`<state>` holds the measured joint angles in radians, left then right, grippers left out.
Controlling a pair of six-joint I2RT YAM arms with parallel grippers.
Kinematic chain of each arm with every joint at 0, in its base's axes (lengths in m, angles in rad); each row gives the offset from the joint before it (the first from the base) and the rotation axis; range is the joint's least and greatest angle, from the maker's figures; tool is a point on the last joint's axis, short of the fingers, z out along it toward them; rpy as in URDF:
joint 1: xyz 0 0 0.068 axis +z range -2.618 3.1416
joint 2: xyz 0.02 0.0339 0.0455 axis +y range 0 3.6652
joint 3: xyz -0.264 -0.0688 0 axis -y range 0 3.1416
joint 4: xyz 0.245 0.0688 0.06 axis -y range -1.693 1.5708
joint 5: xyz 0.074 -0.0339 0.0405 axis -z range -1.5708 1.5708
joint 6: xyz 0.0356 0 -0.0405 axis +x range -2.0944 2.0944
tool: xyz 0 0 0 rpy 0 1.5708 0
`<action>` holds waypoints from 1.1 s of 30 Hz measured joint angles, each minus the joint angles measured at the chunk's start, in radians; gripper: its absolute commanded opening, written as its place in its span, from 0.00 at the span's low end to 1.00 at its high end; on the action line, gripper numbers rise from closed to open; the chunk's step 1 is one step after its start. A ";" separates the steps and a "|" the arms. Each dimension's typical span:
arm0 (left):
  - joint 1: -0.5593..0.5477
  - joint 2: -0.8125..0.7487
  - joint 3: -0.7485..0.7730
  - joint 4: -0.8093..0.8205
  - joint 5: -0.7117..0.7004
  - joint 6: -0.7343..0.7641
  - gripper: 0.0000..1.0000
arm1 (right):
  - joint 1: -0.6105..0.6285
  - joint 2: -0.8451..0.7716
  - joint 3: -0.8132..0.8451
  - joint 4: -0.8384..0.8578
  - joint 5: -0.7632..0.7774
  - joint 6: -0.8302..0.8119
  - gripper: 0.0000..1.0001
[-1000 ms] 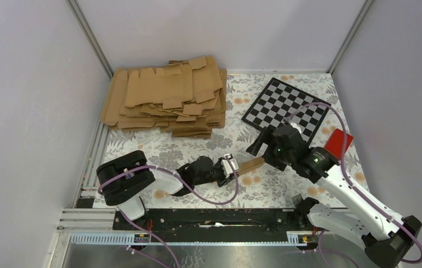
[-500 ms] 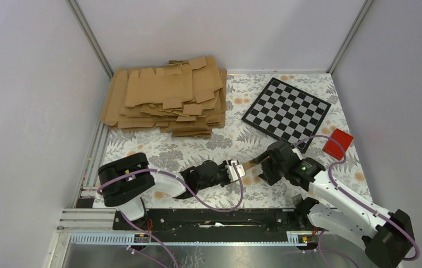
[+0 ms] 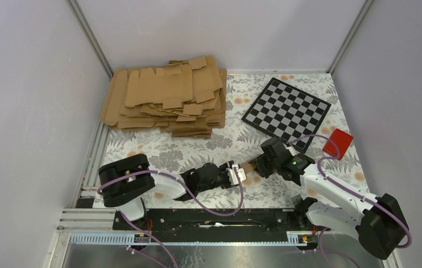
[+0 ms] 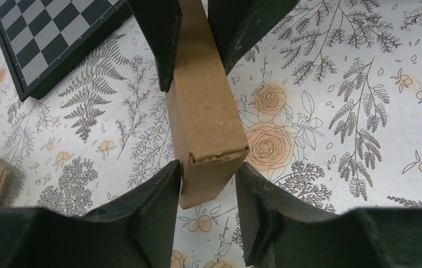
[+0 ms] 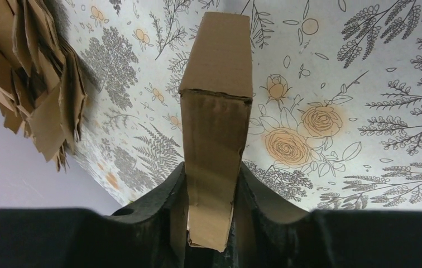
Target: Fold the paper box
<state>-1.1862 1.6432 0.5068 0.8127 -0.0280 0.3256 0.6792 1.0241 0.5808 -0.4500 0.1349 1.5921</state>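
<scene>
- At the paper box (image 3: 248, 166), the left gripper (image 3: 236, 173) is opening around its 9 o'clock end and the right gripper (image 3: 259, 166) clenches its 3 o'clock end.
- Box is held front-centre above the floral table (image 3: 158, 148).
- From it: pile of flat blanks (image 3: 167, 95) at 10 o'clock, checkerboard (image 3: 286, 107) at 1 o'clock, red block (image 3: 337, 143) near 3 o'clock, all apart.
</scene>
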 measured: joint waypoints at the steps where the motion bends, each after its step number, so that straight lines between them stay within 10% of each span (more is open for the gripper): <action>1: -0.001 0.000 -0.004 0.010 -0.001 0.002 0.53 | 0.000 0.000 0.000 0.002 0.008 0.000 0.27; 10: -0.004 -0.015 -0.058 0.073 -0.005 -0.037 0.82 | -0.048 -0.002 0.000 0.049 0.103 -0.106 0.18; 33: -0.004 -0.092 -0.060 0.049 -0.055 -0.113 0.84 | -0.746 0.076 0.044 0.458 0.404 -0.413 0.16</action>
<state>-1.1904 1.5509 0.4465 0.8616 -0.0834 0.2131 -0.0666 1.1004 0.6250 0.0078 0.5385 1.1790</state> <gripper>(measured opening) 0.840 0.375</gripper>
